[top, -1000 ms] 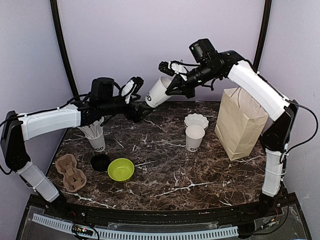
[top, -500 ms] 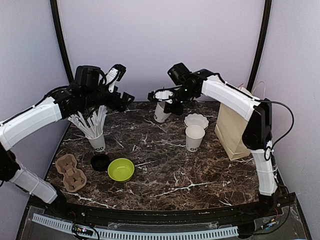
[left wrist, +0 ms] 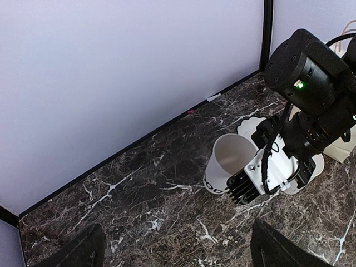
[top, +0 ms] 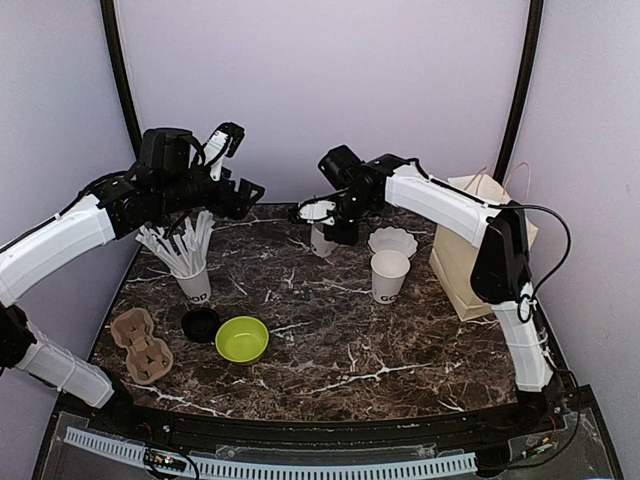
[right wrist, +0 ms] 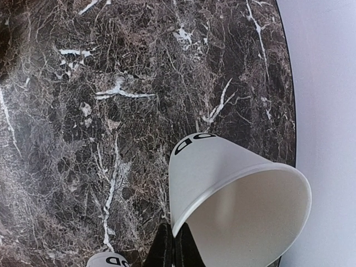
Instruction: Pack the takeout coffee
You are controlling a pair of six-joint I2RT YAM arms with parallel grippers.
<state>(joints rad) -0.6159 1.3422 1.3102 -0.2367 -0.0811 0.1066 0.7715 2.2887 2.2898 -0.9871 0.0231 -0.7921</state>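
My right gripper (top: 320,216) is shut on the rim of a lidless white paper cup (top: 322,236), which stands at or just above the marble at the back middle. In the right wrist view its fingers (right wrist: 168,247) pinch the cup (right wrist: 222,178) wall between them. The left wrist view shows the same cup (left wrist: 225,164). A second lidless cup (top: 389,275) stands right of centre. A black lid (top: 200,323) lies at the front left. My left gripper (top: 244,192) is open and empty, raised left of the held cup; its fingers (left wrist: 83,250) are spread wide.
A brown paper bag (top: 478,255) stands at the right. A white scalloped dish (top: 392,241) lies behind the second cup. A cup of white straws (top: 194,280), a cardboard cup carrier (top: 140,343) and a lime-green bowl (top: 242,339) sit at the left.
My right arm has brought the cup down from high and tilted to upright at the back of the table. My left arm has drawn back to the left and up.
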